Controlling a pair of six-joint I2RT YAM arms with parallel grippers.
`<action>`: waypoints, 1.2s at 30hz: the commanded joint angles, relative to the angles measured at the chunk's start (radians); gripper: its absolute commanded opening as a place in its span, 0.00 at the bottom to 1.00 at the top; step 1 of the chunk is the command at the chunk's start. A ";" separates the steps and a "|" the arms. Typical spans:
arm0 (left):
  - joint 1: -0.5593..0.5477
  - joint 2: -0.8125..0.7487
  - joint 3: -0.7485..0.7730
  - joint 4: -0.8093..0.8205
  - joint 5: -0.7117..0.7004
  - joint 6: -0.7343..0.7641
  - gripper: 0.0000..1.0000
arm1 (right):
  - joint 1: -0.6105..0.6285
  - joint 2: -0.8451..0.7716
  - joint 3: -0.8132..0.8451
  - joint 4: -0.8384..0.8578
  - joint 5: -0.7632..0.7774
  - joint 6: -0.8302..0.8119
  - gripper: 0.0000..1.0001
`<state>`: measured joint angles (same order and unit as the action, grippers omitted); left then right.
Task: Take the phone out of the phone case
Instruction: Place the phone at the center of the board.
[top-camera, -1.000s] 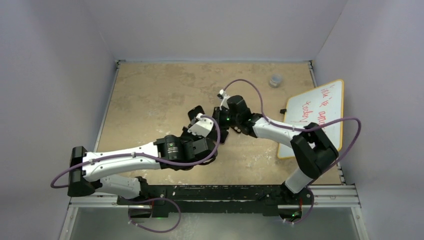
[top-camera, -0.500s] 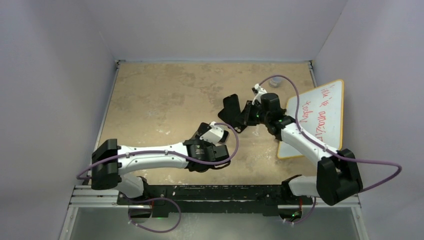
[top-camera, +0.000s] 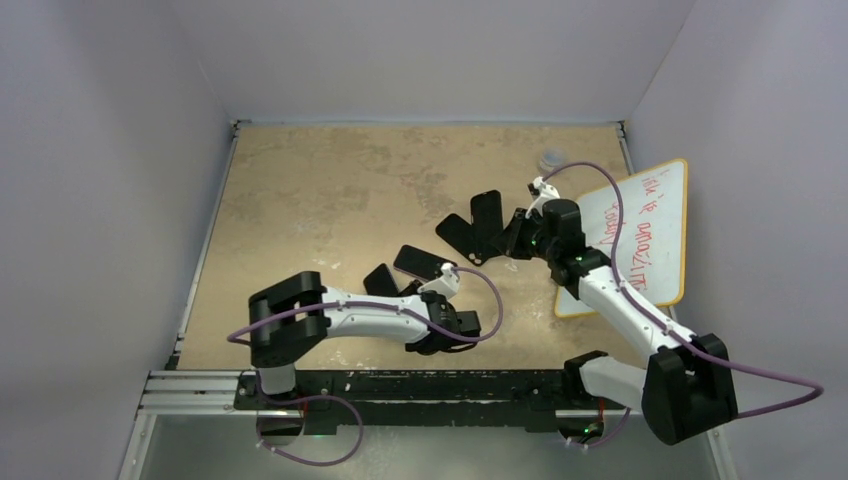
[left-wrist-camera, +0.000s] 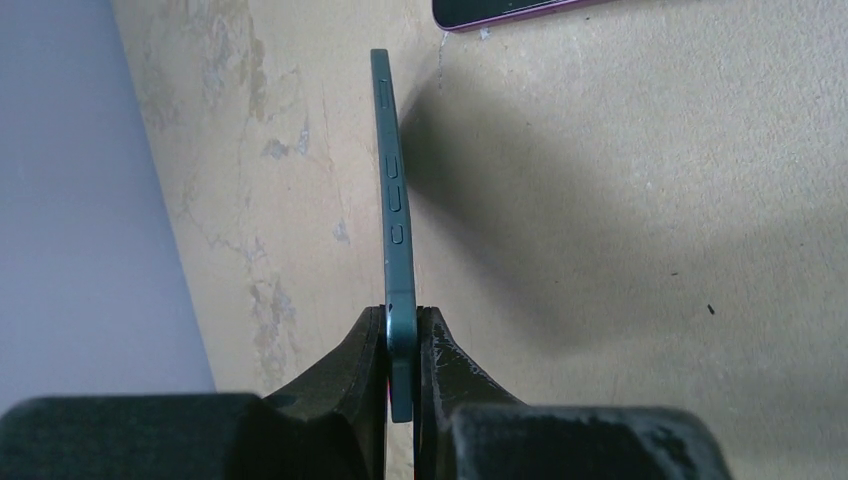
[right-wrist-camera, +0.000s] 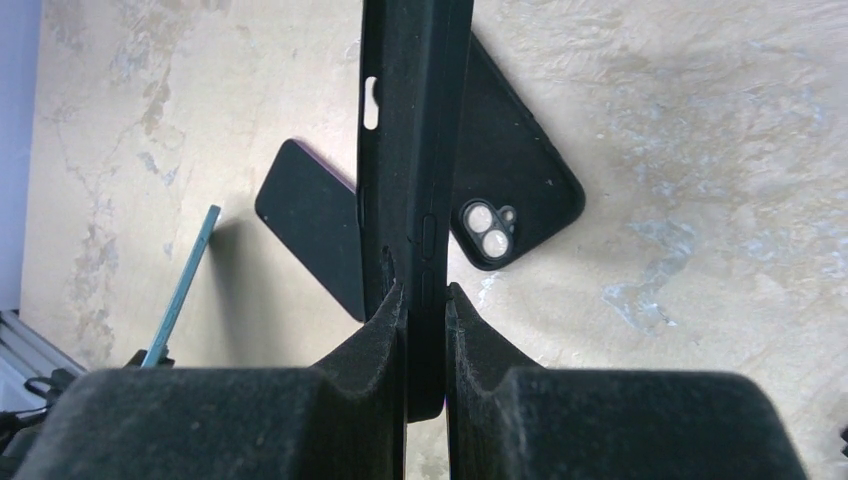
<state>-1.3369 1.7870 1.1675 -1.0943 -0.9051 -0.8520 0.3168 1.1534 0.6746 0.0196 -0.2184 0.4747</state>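
My left gripper (left-wrist-camera: 402, 320) is shut on the bottom edge of a thin teal phone (left-wrist-camera: 392, 190), seen edge-on with its side buttons showing, held upright over the table. In the top view this gripper (top-camera: 398, 288) is near the front centre. My right gripper (right-wrist-camera: 425, 290) is shut on an empty black phone case (right-wrist-camera: 415, 120), seen edge-on, with a side cutout and button covers. In the top view the right gripper (top-camera: 507, 232) holds the case (top-camera: 487, 212) right of centre. The phone and the case are well apart.
A black cased phone (right-wrist-camera: 520, 190) lies camera side up under the held case, also in the top view (top-camera: 458, 232). A dark phone with a pink edge (top-camera: 420, 262) lies flat between the grippers. A whiteboard (top-camera: 640, 230) leans at the right. A small jar (top-camera: 550, 158) stands at the back right.
The grippers were together at the table's middle and have pulled apart. The right one moved right with the black case. The left one came down lower with the teal phone.
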 joint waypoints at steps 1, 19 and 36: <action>-0.009 0.081 0.034 0.106 0.101 -0.004 0.02 | -0.020 -0.048 -0.015 0.016 0.046 -0.030 0.00; -0.013 0.168 0.030 0.475 0.371 0.089 0.30 | -0.040 -0.048 -0.007 -0.005 0.096 -0.074 0.00; -0.013 0.020 -0.011 0.508 0.397 0.091 0.69 | -0.070 0.065 0.052 -0.010 0.065 -0.128 0.00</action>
<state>-1.3434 1.8595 1.1816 -0.6418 -0.6041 -0.7448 0.2726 1.1587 0.6601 0.0013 -0.1455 0.3981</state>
